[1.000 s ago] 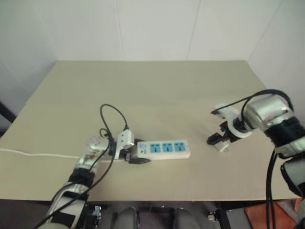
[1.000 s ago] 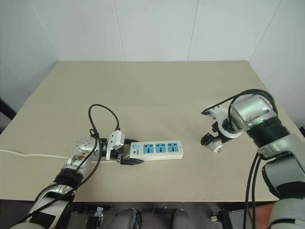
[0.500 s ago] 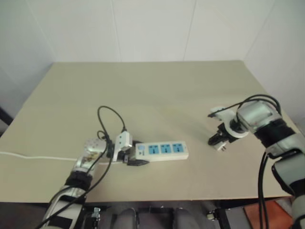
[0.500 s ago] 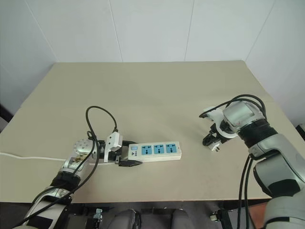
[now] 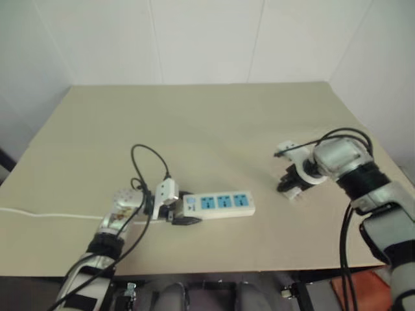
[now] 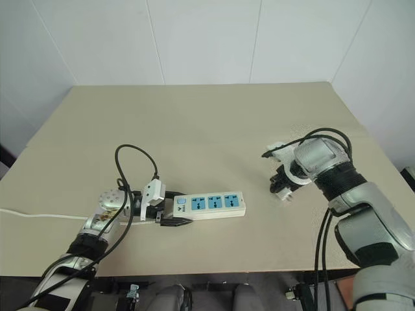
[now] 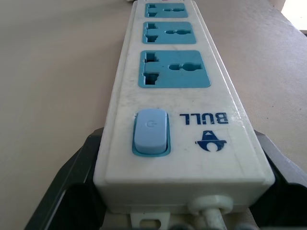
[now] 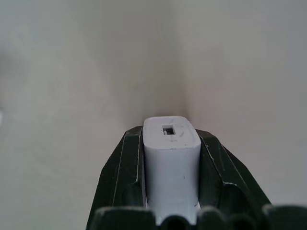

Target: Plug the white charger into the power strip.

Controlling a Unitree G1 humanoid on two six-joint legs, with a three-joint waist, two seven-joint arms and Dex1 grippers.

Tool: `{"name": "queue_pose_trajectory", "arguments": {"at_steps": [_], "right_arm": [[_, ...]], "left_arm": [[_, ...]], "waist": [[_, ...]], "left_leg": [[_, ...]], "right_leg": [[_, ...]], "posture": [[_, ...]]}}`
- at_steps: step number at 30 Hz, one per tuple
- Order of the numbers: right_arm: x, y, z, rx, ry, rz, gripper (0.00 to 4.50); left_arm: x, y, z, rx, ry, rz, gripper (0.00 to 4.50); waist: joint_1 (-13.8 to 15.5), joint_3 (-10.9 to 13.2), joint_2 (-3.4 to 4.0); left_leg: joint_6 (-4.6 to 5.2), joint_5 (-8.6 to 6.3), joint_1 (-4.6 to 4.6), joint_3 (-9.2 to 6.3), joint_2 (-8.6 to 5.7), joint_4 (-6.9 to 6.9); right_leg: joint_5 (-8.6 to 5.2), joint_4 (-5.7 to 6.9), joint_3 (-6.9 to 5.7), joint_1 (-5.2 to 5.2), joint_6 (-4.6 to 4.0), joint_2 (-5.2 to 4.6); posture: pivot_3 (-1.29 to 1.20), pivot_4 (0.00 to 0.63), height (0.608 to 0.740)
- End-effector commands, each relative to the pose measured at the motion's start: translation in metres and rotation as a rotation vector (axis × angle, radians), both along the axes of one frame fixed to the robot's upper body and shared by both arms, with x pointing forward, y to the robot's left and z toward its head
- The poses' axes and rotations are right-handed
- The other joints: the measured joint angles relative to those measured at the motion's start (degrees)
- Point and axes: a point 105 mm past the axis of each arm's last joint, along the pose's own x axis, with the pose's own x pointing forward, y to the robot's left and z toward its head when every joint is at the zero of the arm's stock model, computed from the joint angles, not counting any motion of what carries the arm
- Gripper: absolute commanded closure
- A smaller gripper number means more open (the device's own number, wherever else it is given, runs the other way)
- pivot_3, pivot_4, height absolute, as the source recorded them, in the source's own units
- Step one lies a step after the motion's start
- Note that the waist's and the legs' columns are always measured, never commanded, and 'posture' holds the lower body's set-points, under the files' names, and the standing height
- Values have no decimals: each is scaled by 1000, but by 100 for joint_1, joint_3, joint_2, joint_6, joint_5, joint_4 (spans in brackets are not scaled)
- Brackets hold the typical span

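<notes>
Head views: my left tool is clamped on the switch end of the power strip, which lies flat on the beige surface near its front edge, its three blue sockets in a row running toward my right. A thin white cord leaves the strip's held end and runs off toward the left edge of the surface. A black cable loops above my left wrist. My right tool sits well apart from the strip, to its right, pointing down at the surface, with the white charger pinched at its tip. Left wrist view: black fingers flank both sides of the strip's end; a pale blue switch and a blue printed logo lie nearest, the three sockets beyond. Right wrist view: my right tool's black fingers are pressed against both flanks of the white charger, whose end face shows a small rectangular port; bare surface lies beyond.
</notes>
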Motion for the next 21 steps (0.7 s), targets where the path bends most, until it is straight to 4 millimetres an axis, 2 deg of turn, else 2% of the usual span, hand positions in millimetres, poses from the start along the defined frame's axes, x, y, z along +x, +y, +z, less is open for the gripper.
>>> {"name": "queue_pose_trajectory", "arguments": {"at_steps": [1, 4, 6, 8, 14, 18, 21], "right_arm": [[13, 33, 77, 269, -399, 131, 3386], [8, 50, 103, 456, -587, 186, 3386], [2, 58, 110, 559, -661, 201, 3386], [-4, 66, 108, 590, -766, 219, 3386], [-34, 104, 87, 825, -803, 372, 3386], [-54, 137, 56, 838, -818, 568, 3386], [-62, 148, 40, 870, -782, 637, 3386]], "left_arm": [[-2, 1, -7, 35, 24, -26, 1176], [0, 1, -6, 42, 18, -33, 1176], [1, 2, -4, 43, 14, -34, 1176], [2, 3, -3, 45, 14, -33, 1176], [3, 4, -4, 46, 16, -28, 1176], [2, 3, -5, 55, 15, -34, 1176], [3, 3, -4, 55, 14, -37, 1176]], "waist": [[6, 0, 0], [29, -2, -3], [29, -3, -6], [18, -3, -6], [-6, -3, -5], [-19, -3, -5], [-20, -3, -6]], "left_leg": [[0, 0, 0, -1, 0, -1], [0, 0, -2, -8, 0, -5], [0, 0, -2, -10, 2, -3], [0, 0, -1, -11, 1, -2], [0, 1, 4, -8, 2, -2], [0, 0, 11, -7, 2, -1], [-1, 1, 13, -6, 3, -2]], "right_leg": [[0, -1, -1, 0, 0, 0], [1, -2, -9, 6, 2, 0], [1, -2, -16, 11, 2, 1], [1, -2, -13, 12, 2, 0], [1, 1, -6, 9, 2, 5], [1, 1, -5, 15, 2, 8], [1, 2, -5, 14, 2, 10]], "posture": [[0, 150, 740], [0, 150, 740], [0, 150, 740], [0, 150, 740], [0, 150, 740], [0, 150, 740], [0, 150, 740]]}}
